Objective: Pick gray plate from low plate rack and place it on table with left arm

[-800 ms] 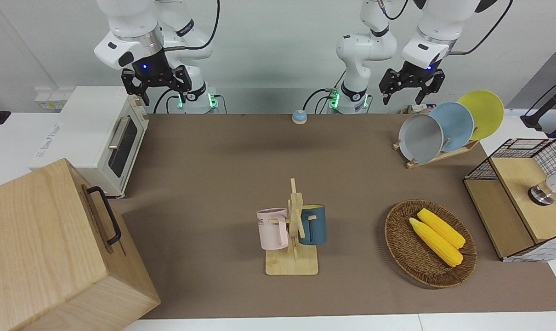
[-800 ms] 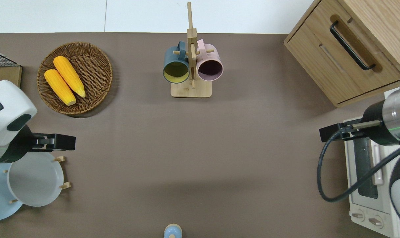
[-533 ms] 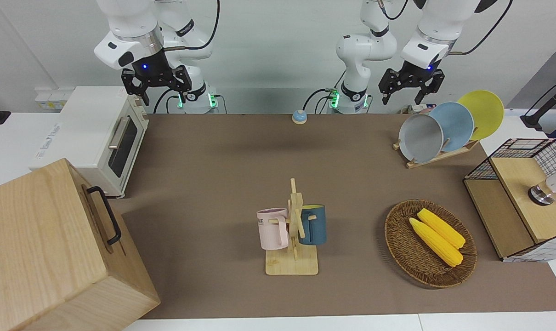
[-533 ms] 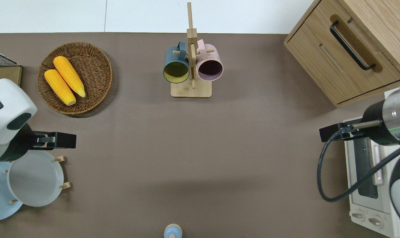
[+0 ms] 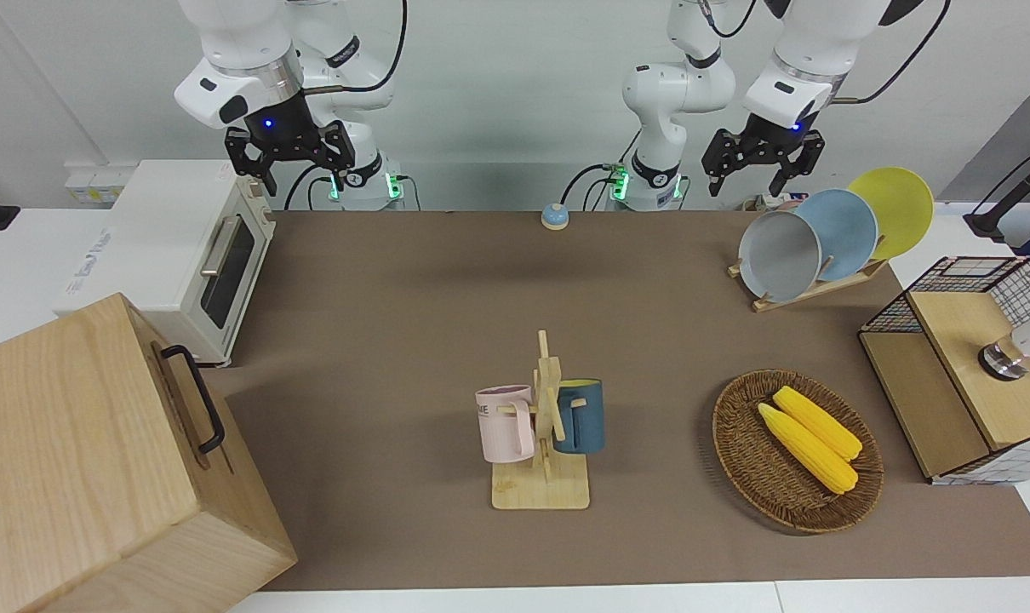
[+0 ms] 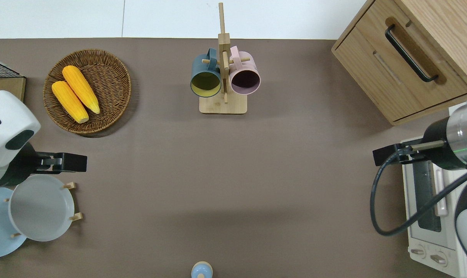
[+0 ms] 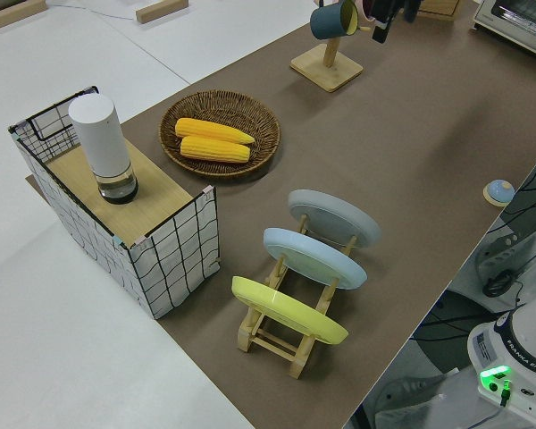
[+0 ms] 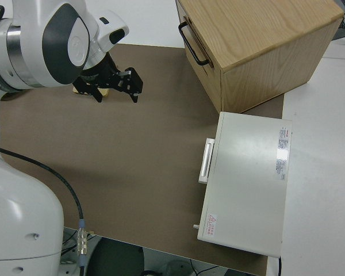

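Gray and still racked, the gray plate (image 5: 780, 256) leans in the end slot of the low plate rack (image 5: 809, 288) at the left arm's end of the desk (image 5: 413, 323), and we see it untouched. Beside it in the same rack stand a light blue plate (image 5: 840, 234) and a yellow plate (image 5: 894, 210), each tilted on its own pegs, the gray one being the one closest to the middle of the desk.

We find the left pincer (image 5: 763, 178) up in the air with its fingers spread wide and nothing between them. From overhead the left pincer (image 6: 65, 162) sits high over the bare brown cover at the upper edge of the gray plate (image 6: 41, 207), well above its rim and not touching it.

Farther from the robots than the rack, a woven basket (image 5: 796, 451) holds two ears of corn (image 5: 809, 436). At mid-desk a wooden mug stand (image 5: 542, 443) carries a pink mug (image 5: 505, 423) and a dark blue mug (image 5: 580, 415). A wire crate (image 5: 966, 366) with a wooden top sits at the desk's edge near the rack.

The right arm is parked, its right pincer (image 5: 288, 166) open.
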Robot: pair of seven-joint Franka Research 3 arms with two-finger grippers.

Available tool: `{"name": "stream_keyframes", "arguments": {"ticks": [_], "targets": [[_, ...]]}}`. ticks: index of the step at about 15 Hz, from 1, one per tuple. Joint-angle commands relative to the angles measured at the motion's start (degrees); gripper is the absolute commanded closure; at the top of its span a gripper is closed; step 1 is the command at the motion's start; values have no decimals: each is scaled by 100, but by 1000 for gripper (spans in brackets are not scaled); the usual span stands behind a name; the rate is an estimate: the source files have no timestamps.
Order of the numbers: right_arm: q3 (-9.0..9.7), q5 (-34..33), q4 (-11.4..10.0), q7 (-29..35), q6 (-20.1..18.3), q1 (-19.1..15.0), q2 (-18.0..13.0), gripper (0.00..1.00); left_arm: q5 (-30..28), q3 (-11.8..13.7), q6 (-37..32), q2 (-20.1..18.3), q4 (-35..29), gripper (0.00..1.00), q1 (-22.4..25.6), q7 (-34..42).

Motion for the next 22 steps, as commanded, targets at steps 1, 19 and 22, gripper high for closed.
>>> {"name": "stream_keyframes", "arguments": {"ticks": [1,19,22], "targets": [[33,59,35,1,-83,-56,-14,13,-65,118,-6,11,16,0,22,53],[33,59,35,1,-83,-56,-14,13,419,838,-243,-59,-19,11,338,1264],[33,59,35,1,-83,-56,-14,11,612,1103,-270,-85,-63,9,329,1424]]}}
